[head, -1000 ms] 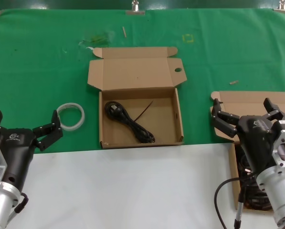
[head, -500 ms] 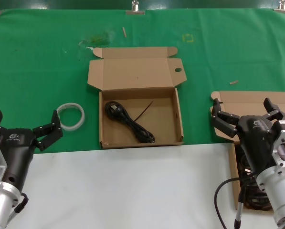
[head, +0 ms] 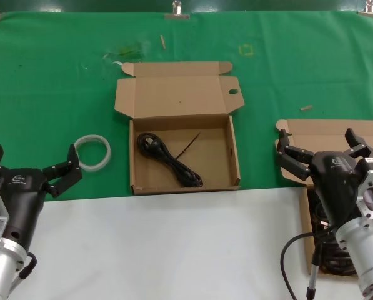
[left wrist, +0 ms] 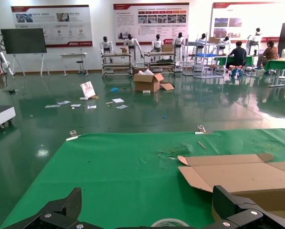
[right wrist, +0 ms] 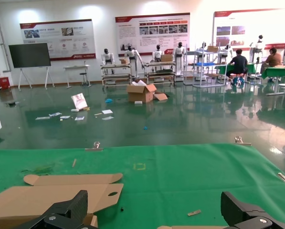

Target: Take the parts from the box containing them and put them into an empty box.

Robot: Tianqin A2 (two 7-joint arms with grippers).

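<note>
Right now the right gripper (head: 321, 152) hangs with fingers spread, holding nothing, over the box containing them (head: 311, 215), whose black parts (head: 327, 240) lie mostly hidden under the arm. Left of that box sits the hole-lidded box (head: 184, 128) (one black cable (head: 169, 160) lies inside it). Farther left, past a white tape ring (head: 92, 152), the left gripper (head: 33, 169) waits, fingers likewise spread and empty.

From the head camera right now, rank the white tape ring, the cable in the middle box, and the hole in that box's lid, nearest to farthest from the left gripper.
From the left gripper:
1. White tape ring, just ahead on the green cloth.
2. Cable, in the middle box.
3. Lid hole, at the lid's far right corner.
</note>
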